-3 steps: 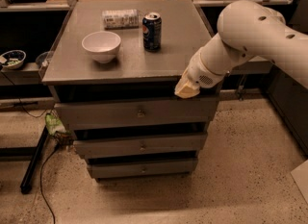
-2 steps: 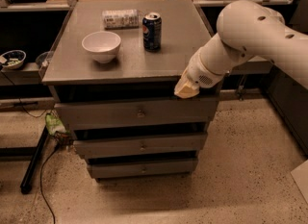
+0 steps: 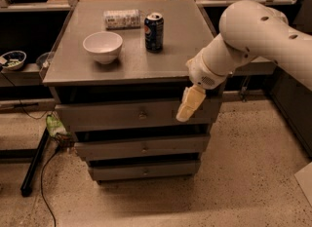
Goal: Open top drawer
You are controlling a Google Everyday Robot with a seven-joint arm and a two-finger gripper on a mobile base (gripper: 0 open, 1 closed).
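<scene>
Gripper (image 3: 190, 105) before top drawer (image 3: 97, 117), right of knob (image 3: 142, 115); jaws' state unclear. Grey cabinet top (image 3: 170, 60), speckled floor (image 3: 243, 182).

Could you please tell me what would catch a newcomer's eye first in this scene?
The large white robot arm reaches in from the right, and its gripper hangs in front of the right end of the top drawer, to the right of the knob. On the grey cabinet top stand a white bowl and a blue soda can, with a pale can lying on its side behind them.
</scene>
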